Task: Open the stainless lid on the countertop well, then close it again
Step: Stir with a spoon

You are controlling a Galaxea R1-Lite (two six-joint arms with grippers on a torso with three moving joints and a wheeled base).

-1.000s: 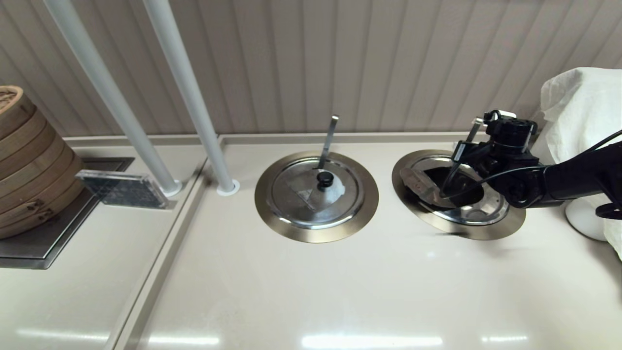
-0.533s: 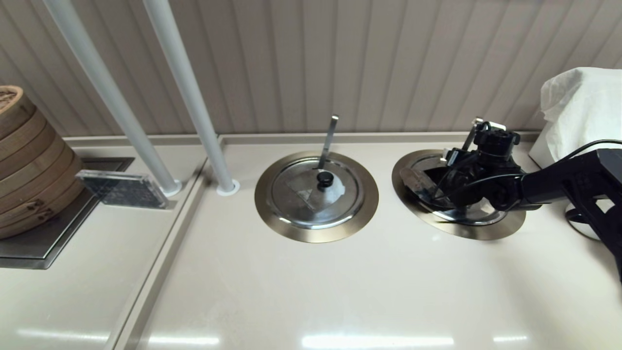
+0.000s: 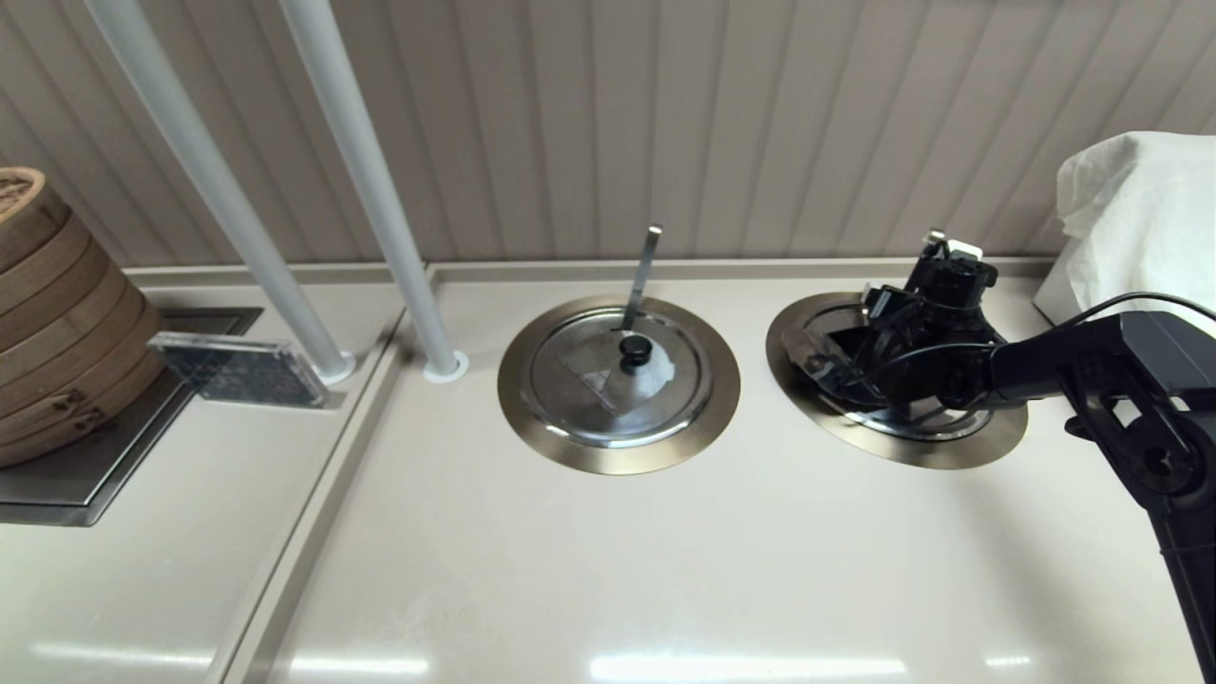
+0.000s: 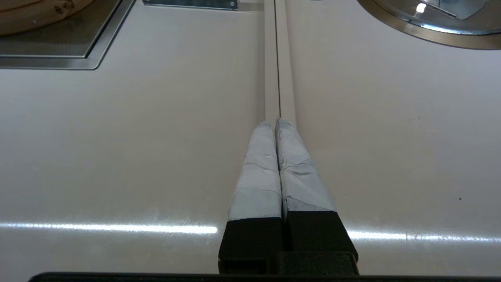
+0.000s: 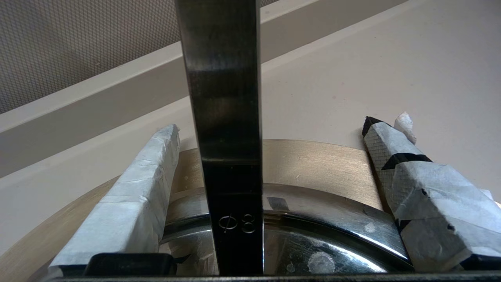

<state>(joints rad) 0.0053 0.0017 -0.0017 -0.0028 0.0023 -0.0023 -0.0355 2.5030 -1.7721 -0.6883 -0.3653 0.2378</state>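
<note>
Since a second ago your right gripper [image 3: 879,356] has sunk lower over the round shiny steel lid [image 3: 926,413], whose flap [image 3: 812,353] stands folded open on the bronze-ringed countertop well [image 3: 988,446]. Its fingers [image 5: 129,203] are spread apart, straddling the flat steel utensil handle [image 5: 227,137]. Your left gripper [image 4: 274,122] hangs pressed together over the beige counter [image 4: 117,137].

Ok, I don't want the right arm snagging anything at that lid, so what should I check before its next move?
1. Right well chosen: ok. The right gripper is over the stainless lid and the countertop well, not the twin lid.
2. Fingers open: ok, wide apart.
3. Utensil handle clear of the gripper: not ok. It stands between the fingers, touching neither.
4. Flap state: the head view shows a dark gap, so it looks open.
5. Knob located: cannot tell, the arm hides it.
6. Left gripper out of the way: ok, shut above bare countertop.
</note>
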